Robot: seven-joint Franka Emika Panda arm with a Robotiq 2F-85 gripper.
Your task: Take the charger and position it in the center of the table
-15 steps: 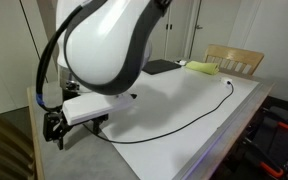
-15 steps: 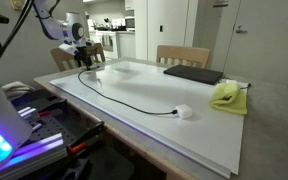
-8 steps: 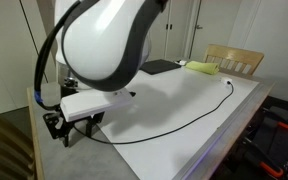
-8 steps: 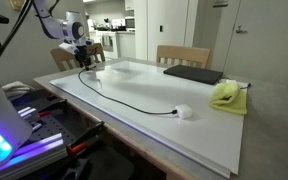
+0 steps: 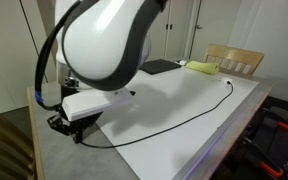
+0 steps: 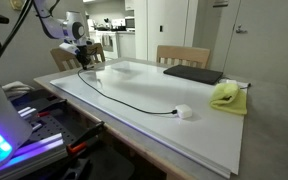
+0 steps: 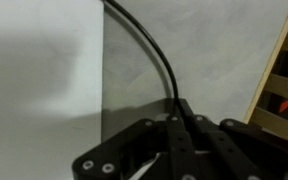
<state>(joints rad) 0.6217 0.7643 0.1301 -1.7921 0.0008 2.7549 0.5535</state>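
The charger is a thin black cable (image 5: 199, 115) that curves across the white sheet (image 5: 184, 95) covering most of the grey table (image 5: 44, 152). In an exterior view the cable (image 6: 124, 100) ends at a small white plug (image 6: 183, 112) near the sheet's middle. My gripper (image 5: 69, 128) is low over the table's corner, at the sheet's edge. It also appears in an exterior view (image 6: 83, 62), far back on the table. In the wrist view the gripper (image 7: 179, 110) is shut on the cable (image 7: 149, 50), which curves down between the fingertips.
A flat black pad (image 6: 194, 74) and a yellow-green cloth (image 6: 227, 96) lie at the sheet's end away from my gripper. Wooden chairs (image 6: 182, 55) stand along the table, and one (image 5: 234, 60) stands near the cloth. My white arm (image 5: 104, 45) hides a small part of the sheet.
The jaws were open around the cable's end a second ago and have closed on it. The arm has hardly moved, and the cable lies as before.
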